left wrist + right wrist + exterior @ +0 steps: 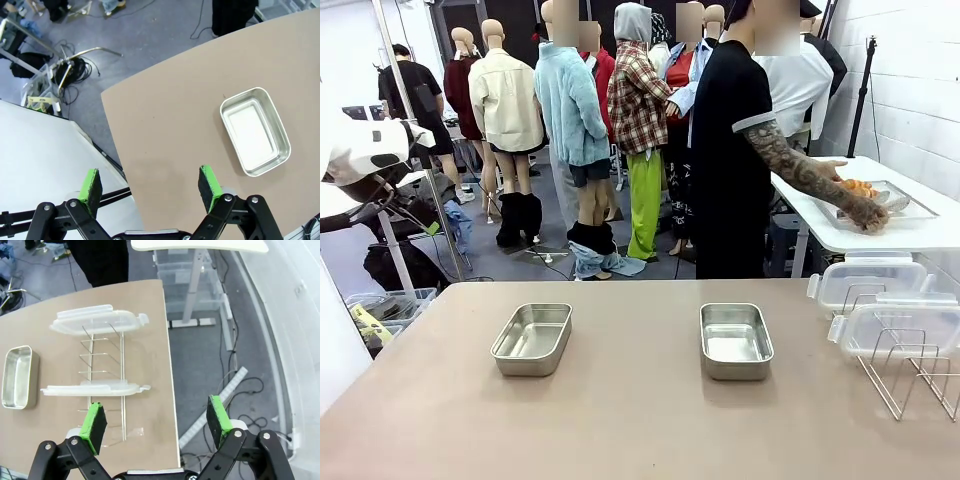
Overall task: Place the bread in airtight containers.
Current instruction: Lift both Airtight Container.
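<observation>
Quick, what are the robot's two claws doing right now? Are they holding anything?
Left gripper: open, holding nothing.
Right gripper: open, holding nothing.

2 containers [532, 340] are smooth, satin-shiny steel — lids [872, 283] clear glossy plastic, rack [908, 382] thin wire, worktop [620, 430] matt.

Front cam across table [620, 420]; wrist cams high over same table.

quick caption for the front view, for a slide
Two empty containers, left and right, on the table; clear lids racked beside them; a person reaches for bread behind.
</observation>
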`<state>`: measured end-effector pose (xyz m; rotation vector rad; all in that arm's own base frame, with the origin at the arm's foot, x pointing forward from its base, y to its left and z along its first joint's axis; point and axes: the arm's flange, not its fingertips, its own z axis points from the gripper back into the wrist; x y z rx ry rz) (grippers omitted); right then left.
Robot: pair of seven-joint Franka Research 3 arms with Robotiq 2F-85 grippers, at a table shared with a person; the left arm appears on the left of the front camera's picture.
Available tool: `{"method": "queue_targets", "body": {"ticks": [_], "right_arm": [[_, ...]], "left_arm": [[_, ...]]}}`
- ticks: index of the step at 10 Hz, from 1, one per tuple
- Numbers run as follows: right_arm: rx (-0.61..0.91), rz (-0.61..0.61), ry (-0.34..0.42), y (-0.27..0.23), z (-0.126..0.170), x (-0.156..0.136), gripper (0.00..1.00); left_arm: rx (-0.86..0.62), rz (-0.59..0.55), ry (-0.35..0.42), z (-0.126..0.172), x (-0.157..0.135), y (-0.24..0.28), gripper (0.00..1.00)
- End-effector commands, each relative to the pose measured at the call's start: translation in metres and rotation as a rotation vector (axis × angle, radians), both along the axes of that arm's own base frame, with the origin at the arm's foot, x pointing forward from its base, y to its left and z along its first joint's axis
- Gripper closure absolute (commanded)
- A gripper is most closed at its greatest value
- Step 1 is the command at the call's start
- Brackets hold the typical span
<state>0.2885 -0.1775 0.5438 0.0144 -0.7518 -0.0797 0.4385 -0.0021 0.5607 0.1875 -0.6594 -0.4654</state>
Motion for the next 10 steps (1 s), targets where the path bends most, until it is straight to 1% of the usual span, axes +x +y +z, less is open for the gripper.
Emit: {"method": "queue_targets", "body": {"ticks": [1,10], "right_arm": [[0.008,0.01,0.011,-0.001,-0.0043,-0.0003,0.0],[0.008,0.01,0.011,-0.001,-0.0043,-0.0003,0.0]], "left_arm": [[0.015,-0.007,0.001,-0.001,-0.002,0.0031,0.0],[0.015,-0.007,0.001,-0.001,-0.002,0.0031,0.0]]}}
